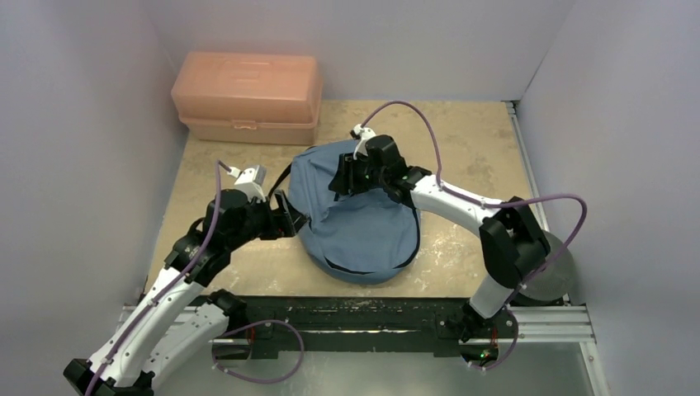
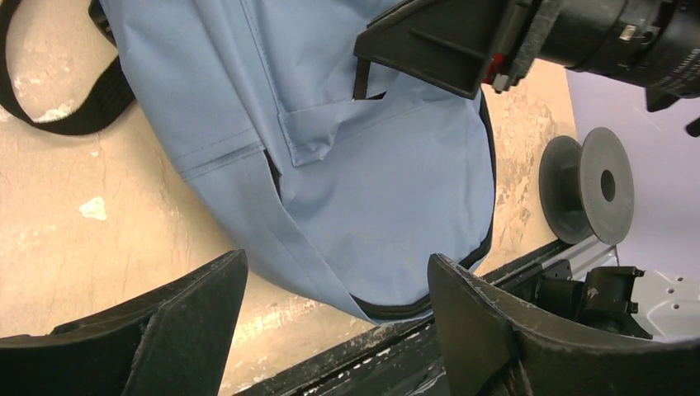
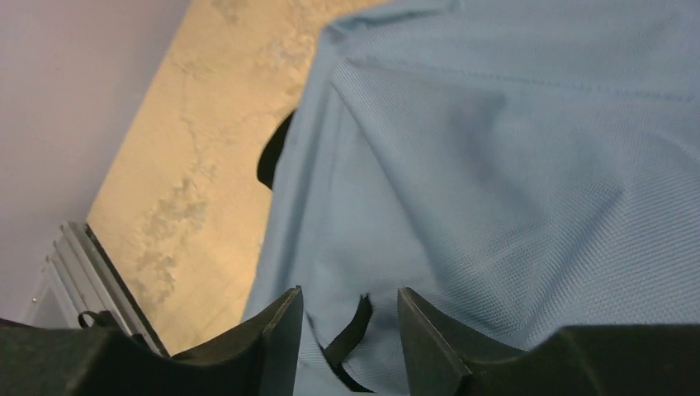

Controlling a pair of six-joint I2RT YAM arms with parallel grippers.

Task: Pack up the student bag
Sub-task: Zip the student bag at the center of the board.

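The student bag (image 1: 363, 227) is a soft dusty-blue backpack lying flat in the middle of the table. It fills the left wrist view (image 2: 371, 173) and the right wrist view (image 3: 512, 165). A black webbing strap (image 2: 58, 111) curls off its far left side. My left gripper (image 1: 290, 216) is open wide at the bag's left edge and holds nothing (image 2: 337, 276). My right gripper (image 1: 347, 177) hovers low over the bag's top part, jaws partly open (image 3: 350, 301). A small black pull tab (image 3: 353, 326) lies between the fingers and touches neither.
A rigid salmon-pink plastic box (image 1: 248, 97) stands shut at the back left, close to the wall. A dark spool-like disc (image 2: 588, 186) sits at the table's right front corner (image 1: 549, 272). A black rail (image 1: 347, 318) runs along the near edge. Walls enclose three sides.
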